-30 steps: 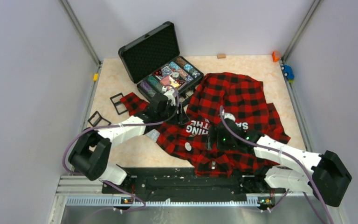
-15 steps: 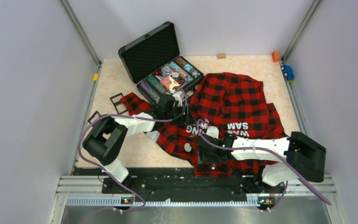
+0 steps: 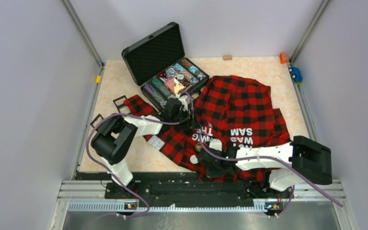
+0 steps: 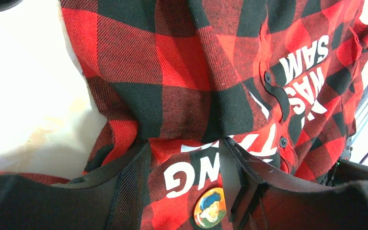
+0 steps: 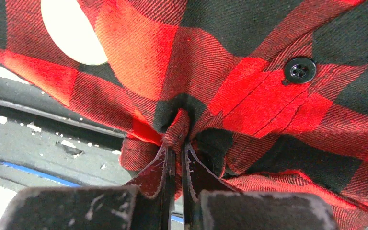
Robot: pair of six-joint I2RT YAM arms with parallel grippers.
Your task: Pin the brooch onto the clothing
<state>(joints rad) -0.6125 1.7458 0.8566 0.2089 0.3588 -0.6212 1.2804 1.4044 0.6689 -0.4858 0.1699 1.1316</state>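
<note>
Shirt (image 3: 242,103) dragged nearer — right gripper (image 5: 176,147) pinching fold, case (image 3: 155,50) behind

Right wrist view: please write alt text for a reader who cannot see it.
The right gripper is shut on a bunched fold of a red-and-black checked shirt. A black button sits at upper right; a grey rail shows at lower left.

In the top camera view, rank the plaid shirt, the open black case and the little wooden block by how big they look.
Largest to smallest:
1. shirt
2. black case
3. wooden block
None look close in size.
</note>
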